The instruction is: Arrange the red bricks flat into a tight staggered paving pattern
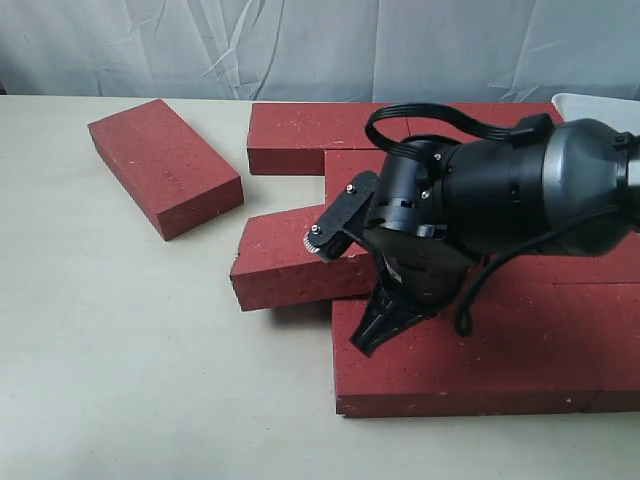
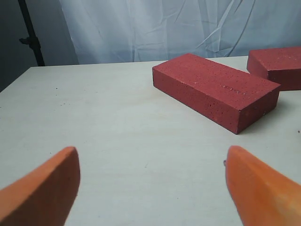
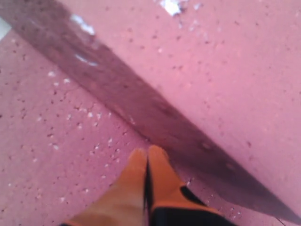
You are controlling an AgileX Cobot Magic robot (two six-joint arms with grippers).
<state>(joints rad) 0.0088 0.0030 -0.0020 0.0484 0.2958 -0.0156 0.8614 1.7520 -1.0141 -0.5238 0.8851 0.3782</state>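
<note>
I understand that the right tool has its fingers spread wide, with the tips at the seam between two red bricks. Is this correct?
No. The right tool is shut, its fingers pressed together, as the right wrist view shows. The tips are indeed at the seam between two red bricks.

Exterior view: you get bright, even, diffuse light and sharp focus, with a soft shadow under the tilted one of the red bricks. Left wrist view: left hand tips blurred close up. Right wrist view: soft, pink-washed, dark band across.
</note>
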